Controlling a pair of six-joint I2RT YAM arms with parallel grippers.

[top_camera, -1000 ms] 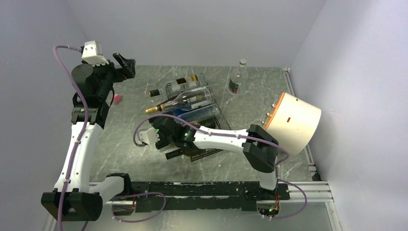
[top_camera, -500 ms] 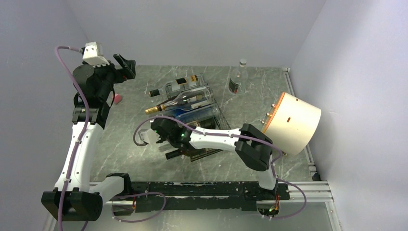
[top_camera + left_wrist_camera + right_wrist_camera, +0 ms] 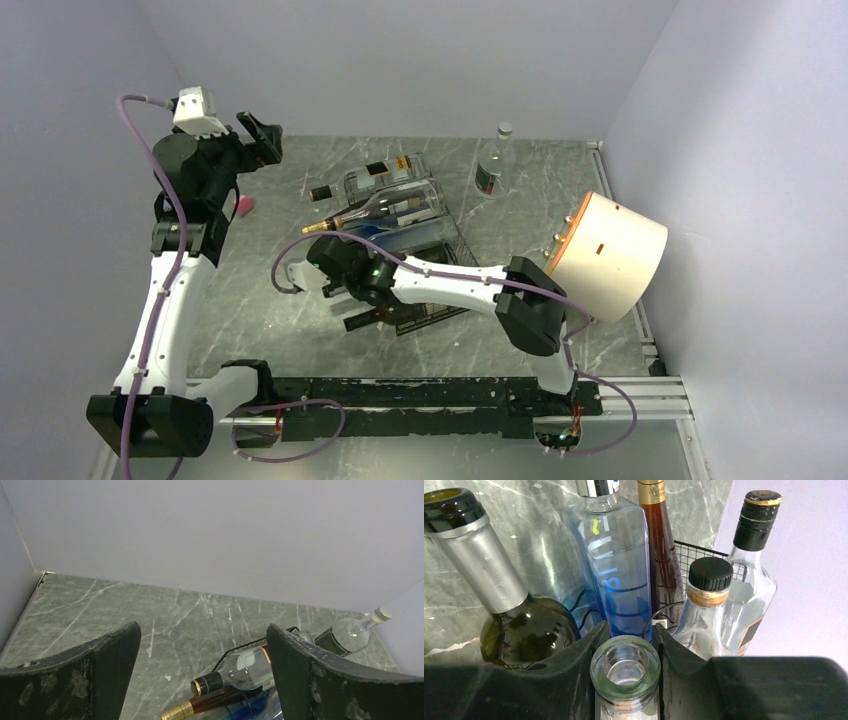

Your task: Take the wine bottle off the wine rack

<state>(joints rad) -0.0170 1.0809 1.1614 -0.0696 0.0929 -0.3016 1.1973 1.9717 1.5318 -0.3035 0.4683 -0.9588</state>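
My right gripper (image 3: 626, 639) is shut on the open, clear greenish neck of the wine bottle (image 3: 625, 666); a black finger (image 3: 574, 660) presses on each side of it. In the top view the right gripper (image 3: 335, 272) sits at the near left end of the black wire wine rack (image 3: 457, 243), and the arm hides the bottle's body. Several other bottles lie in the wine rack (image 3: 684, 550). Far off at the back left, my left gripper (image 3: 262, 136) is raised and open; the left gripper (image 3: 202, 636) holds nothing.
Beside the held neck lie a dark green bottle with silver foil (image 3: 519, 625), a blue-tinted bottle (image 3: 616, 565), an amber bottle with gold foil (image 3: 659, 545) and two clear black-capped bottles (image 3: 706, 600). A clear bottle (image 3: 492, 165) stands at the back. A cream cylinder (image 3: 610, 255) sits right.
The right gripper's jaws have closed from wide apart onto the bottle neck, and the right wrist has shifted slightly left. The left arm has stayed still.
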